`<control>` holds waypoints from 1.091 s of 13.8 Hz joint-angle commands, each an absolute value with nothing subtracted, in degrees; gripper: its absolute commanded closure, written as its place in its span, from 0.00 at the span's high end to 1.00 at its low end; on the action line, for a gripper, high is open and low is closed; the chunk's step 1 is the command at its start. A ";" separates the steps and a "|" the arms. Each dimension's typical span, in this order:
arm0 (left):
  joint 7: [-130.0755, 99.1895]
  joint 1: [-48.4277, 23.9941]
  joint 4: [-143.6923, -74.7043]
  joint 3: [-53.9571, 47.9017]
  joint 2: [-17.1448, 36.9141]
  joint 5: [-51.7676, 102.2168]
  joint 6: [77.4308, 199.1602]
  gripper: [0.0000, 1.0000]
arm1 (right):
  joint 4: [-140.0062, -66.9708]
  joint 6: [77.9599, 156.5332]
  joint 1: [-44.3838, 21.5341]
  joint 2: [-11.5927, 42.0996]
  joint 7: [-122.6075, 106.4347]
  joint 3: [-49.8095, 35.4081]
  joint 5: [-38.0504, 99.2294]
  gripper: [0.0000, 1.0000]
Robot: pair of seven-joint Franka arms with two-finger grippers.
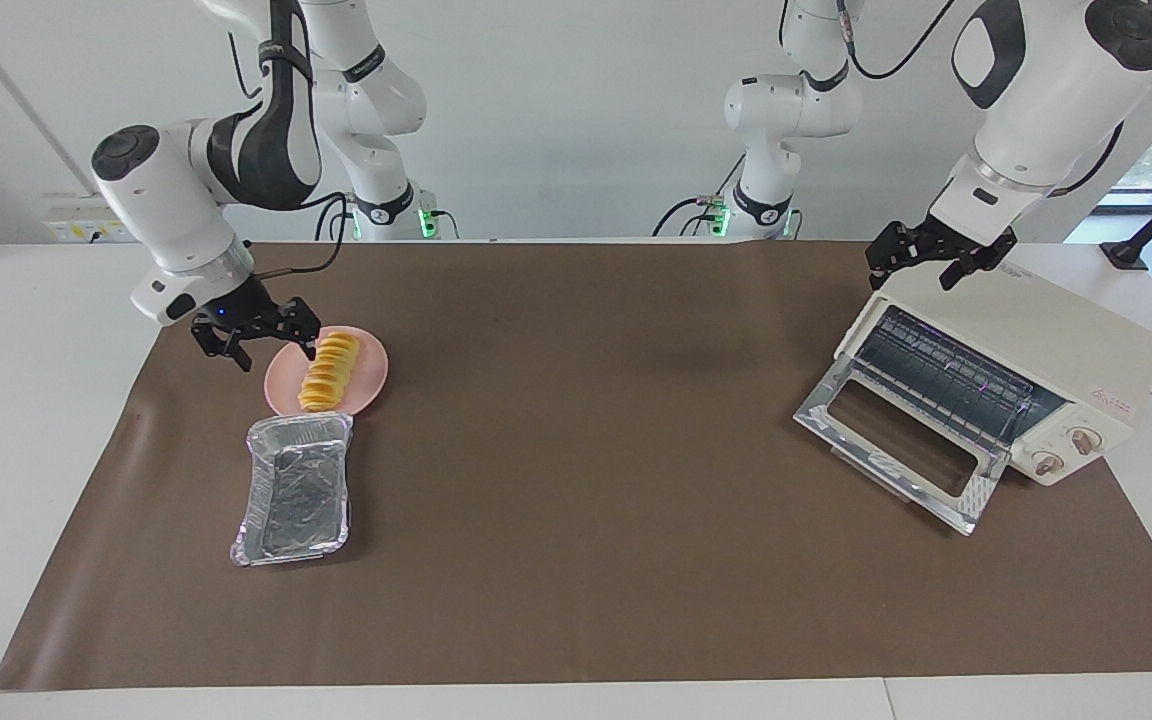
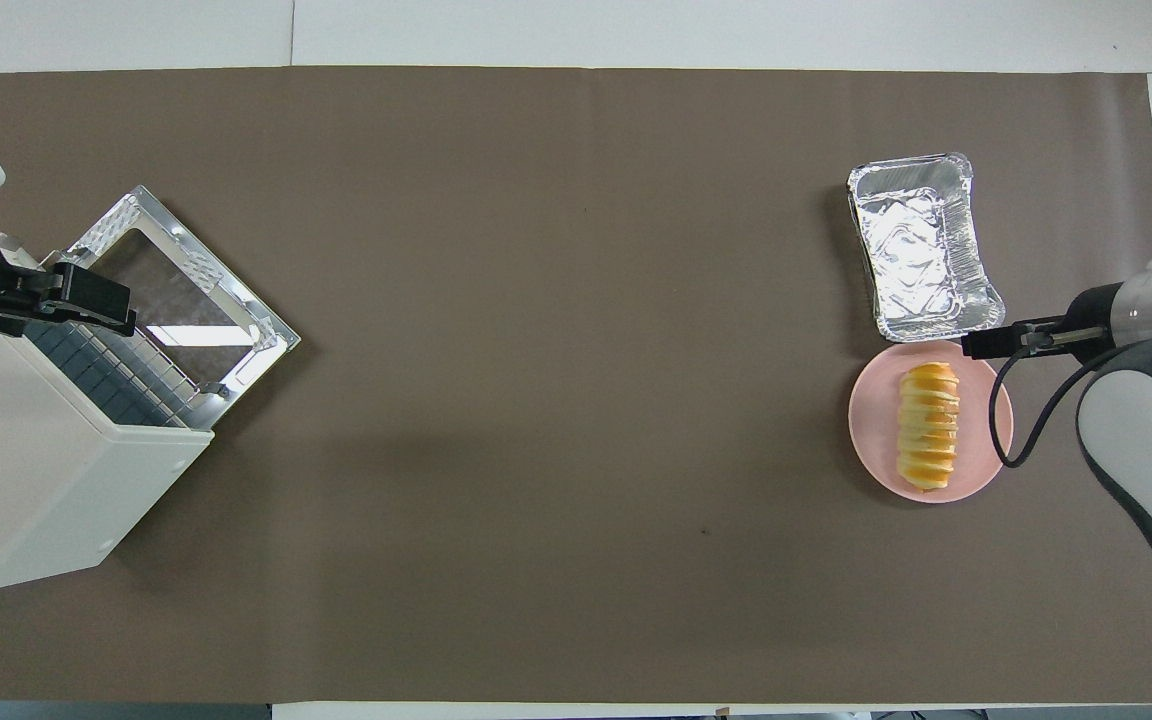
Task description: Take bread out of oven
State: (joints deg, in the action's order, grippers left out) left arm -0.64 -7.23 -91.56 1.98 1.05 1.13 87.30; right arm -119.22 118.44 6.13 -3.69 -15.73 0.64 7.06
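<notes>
The bread [image 1: 327,371] lies lengthwise on the plate [image 1: 368,376] near the table's right-arm end; the right gripper [image 1: 254,335] hangs spread and empty beside it, the left gripper [image 1: 936,262] spread over the oven [image 1: 1066,355].

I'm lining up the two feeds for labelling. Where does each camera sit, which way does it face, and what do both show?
Facing view: high across the table, looking at the robots; both arms show, cut off at the top, right gripper open beside the pink plate, left gripper open over the oven.
Overhead view: above the robots' end, looking steeply down; only the arms' ends show.
Shared: bread on the plate, foil tray, oven with its door open.
</notes>
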 commanded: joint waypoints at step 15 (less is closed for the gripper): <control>-0.09 -6.59 -93.52 1.49 -0.53 1.05 88.42 1.00 | -99.93 89.12 6.68 -7.12 -5.98 -0.26 0.79 1.00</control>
State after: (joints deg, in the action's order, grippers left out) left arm -0.63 -7.23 -91.56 1.98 1.05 1.13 87.30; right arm -100.03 89.59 6.35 -7.11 -6.81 0.06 1.55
